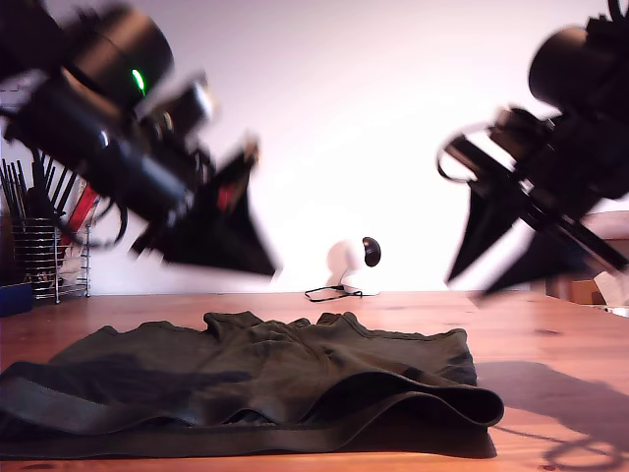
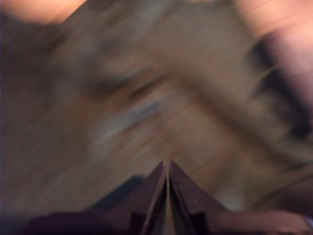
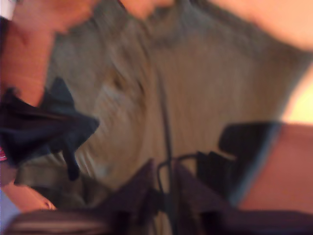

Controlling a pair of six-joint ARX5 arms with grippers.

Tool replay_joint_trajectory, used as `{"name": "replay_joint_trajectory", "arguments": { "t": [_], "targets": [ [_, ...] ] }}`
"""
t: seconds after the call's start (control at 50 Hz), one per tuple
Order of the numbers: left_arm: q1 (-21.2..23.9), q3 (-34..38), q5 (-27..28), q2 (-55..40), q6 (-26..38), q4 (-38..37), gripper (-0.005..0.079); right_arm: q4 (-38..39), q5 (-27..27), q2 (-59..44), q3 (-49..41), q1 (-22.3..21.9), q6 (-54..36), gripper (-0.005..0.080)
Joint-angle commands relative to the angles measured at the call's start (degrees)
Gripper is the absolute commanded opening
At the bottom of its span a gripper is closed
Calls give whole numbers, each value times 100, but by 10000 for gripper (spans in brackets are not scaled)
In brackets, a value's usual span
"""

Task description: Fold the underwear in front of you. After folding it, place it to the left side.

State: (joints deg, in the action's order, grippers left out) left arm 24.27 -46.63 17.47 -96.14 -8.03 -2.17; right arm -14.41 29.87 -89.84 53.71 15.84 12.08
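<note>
The underwear [image 1: 265,374] lies spread on the wooden table [image 1: 560,334], dark green-black, with its wide waistband towards the camera. Two black arms hang above it, both blurred by motion. One gripper [image 1: 257,264] is at the exterior view's left and the other gripper [image 1: 472,280] at its right, both clear of the cloth. The wrist views do not show which arm is which. My first gripper [image 2: 167,169] is shut over blurred cloth [image 2: 146,98]. My second gripper [image 3: 166,171] also looks shut, above the cloth [image 3: 205,83], with the other arm's dark gripper [image 3: 44,127] beside it.
A wire rack of utensils [image 1: 44,251] and a blue item [image 1: 14,297] stand at the exterior view's left edge. A small black device [image 1: 371,251] with a cable [image 1: 332,292] sits by the back wall. A box [image 1: 590,287] is at the exterior view's right.
</note>
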Motion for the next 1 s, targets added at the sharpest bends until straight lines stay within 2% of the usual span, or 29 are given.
{"name": "replay_joint_trajectory", "arguments": {
  "t": [0.0,0.18,0.42,0.82,0.98],
  "targets": [
    [-144,76,-94,11,-55,-120,-19,-20,74,-380,92,90,-188,-11],
    [-407,76,-109,11,-59,-468,-19,-101,131,-1158,516,313,-476,-11],
    [-435,74,-411,4,-52,-1029,-19,-153,90,-1832,901,518,-767,-11],
    [-542,74,-654,-385,181,-1270,-19,-452,-691,-1987,903,511,-1456,-11],
    [-603,74,-922,-459,472,-1342,-19,-658,-758,-1987,901,511,-1530,-11]
  ]
}}
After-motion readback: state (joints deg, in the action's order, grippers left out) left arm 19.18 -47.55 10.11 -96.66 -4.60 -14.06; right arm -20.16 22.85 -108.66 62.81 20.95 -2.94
